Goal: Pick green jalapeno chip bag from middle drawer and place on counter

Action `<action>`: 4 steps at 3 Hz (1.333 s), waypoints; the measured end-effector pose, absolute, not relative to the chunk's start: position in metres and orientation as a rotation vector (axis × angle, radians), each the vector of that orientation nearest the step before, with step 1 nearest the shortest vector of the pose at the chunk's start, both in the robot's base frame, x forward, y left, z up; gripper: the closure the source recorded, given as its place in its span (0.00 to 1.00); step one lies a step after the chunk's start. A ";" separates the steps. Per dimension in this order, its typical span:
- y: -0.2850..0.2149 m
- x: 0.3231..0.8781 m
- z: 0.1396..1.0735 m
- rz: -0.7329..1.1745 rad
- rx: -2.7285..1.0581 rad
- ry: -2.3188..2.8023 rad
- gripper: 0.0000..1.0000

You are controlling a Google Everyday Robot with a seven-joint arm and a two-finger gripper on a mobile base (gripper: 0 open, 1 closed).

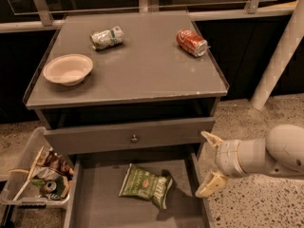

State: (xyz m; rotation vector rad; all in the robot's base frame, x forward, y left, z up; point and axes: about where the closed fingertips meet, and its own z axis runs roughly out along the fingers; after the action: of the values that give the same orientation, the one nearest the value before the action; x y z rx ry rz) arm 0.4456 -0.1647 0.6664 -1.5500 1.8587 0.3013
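The green jalapeno chip bag (146, 185) lies flat on the grey floor of the open middle drawer (99, 198), right of its middle. My gripper (208, 163) is open, fingers spread one above the other, at the drawer's right wall, to the right of the bag and apart from it. It holds nothing. The grey counter (137, 68) is above the drawers.
On the counter sit a pale bowl (68, 69) at the left, a crushed silver-green can (107, 37) at the back and a red can (192, 42) at the back right. A drawer front with a round knob (134, 138) is above the open drawer. A clear tub of wrappers (40, 177) stands on the floor at the left.
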 end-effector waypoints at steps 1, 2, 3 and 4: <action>-0.157 0.446 0.638 0.335 -1.537 1.857 0.00; -0.149 0.447 0.598 0.387 -1.518 1.837 0.00; -0.149 0.447 0.598 0.387 -1.518 1.837 0.00; -0.141 0.448 0.585 0.415 -1.508 1.836 0.00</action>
State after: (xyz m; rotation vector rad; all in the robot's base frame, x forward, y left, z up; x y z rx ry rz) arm 0.4478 -0.1414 0.5848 -1.5079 1.8357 0.4146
